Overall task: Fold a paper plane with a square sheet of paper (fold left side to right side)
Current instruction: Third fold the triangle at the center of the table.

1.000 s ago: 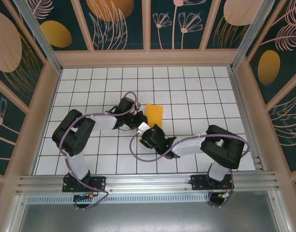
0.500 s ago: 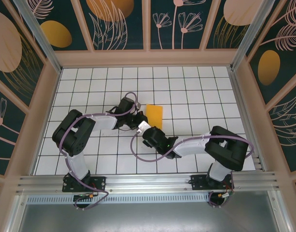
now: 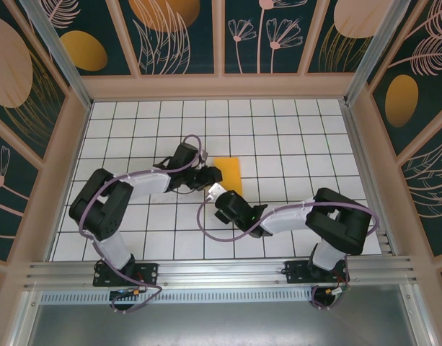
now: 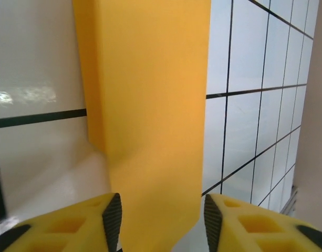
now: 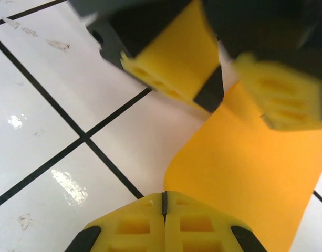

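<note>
A folded orange-yellow paper sheet (image 3: 229, 173) lies near the middle of the white gridded tabletop (image 3: 134, 130). The left gripper (image 3: 212, 175) has its fingers apart astride one end of the sheet. The right gripper (image 3: 219, 191) has its fingers pressed together at the sheet's edge.

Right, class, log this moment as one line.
paper sheet: folded narrow | left tool: open, straddling sheet end | right tool: shut at sheet's near edge

No writing, label, brand, number or sign can be read anywhere. The marks on the bench (image 3: 278, 144) are plain black grid lines. Those on the walls (image 3: 170, 36) are painted leaves, flowers and ovals, not letters.
</note>
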Action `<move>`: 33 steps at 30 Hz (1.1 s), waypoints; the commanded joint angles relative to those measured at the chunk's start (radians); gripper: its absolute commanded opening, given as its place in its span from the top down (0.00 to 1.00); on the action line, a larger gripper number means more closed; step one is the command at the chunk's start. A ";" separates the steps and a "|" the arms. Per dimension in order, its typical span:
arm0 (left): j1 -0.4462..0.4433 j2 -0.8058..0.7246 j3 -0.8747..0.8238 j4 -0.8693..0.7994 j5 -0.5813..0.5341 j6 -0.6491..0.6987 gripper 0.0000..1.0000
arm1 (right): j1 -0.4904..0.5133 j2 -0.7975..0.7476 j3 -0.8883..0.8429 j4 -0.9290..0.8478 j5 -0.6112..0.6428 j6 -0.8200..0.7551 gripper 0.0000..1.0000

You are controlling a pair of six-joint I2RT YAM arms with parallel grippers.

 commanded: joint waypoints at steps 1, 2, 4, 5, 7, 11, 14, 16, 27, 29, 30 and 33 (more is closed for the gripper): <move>0.039 -0.080 -0.002 -0.083 -0.037 0.059 0.44 | -0.014 -0.018 -0.015 -0.005 -0.045 0.032 1.00; 0.050 -0.093 0.002 -0.105 -0.046 0.070 0.42 | -0.016 -0.020 -0.014 -0.003 -0.048 0.033 1.00; 0.067 -0.105 0.015 -0.140 -0.060 0.093 0.39 | -0.020 -0.019 -0.014 -0.002 -0.057 0.036 1.00; 0.071 -0.106 0.025 -0.153 -0.065 0.104 0.38 | -0.022 -0.017 -0.014 -0.002 -0.059 0.039 1.00; 0.074 -0.088 0.056 -0.158 -0.054 0.124 0.39 | -0.026 -0.017 -0.011 0.000 -0.067 0.042 1.00; 0.072 0.026 0.161 -0.131 0.031 0.154 0.50 | -0.029 -0.011 -0.002 -0.005 -0.068 0.049 1.00; 0.071 0.104 0.245 -0.120 0.076 0.168 0.56 | -0.031 -0.008 -0.001 -0.009 -0.068 0.057 1.00; 0.066 0.154 0.296 -0.119 0.100 0.178 0.59 | -0.033 -0.010 0.000 -0.011 -0.073 0.062 1.00; 0.017 0.374 0.471 -0.156 0.137 0.210 0.64 | -0.050 -0.008 0.010 -0.020 -0.100 0.084 1.00; 0.013 0.396 0.480 -0.159 0.134 0.208 0.65 | -0.054 -0.008 0.012 -0.023 -0.111 0.086 1.00; 0.010 0.406 0.485 -0.162 0.130 0.211 0.65 | -0.056 -0.009 0.014 -0.026 -0.118 0.089 1.00; 0.002 0.431 0.496 -0.184 0.111 0.225 0.66 | -0.068 -0.014 0.020 -0.033 -0.150 0.097 1.00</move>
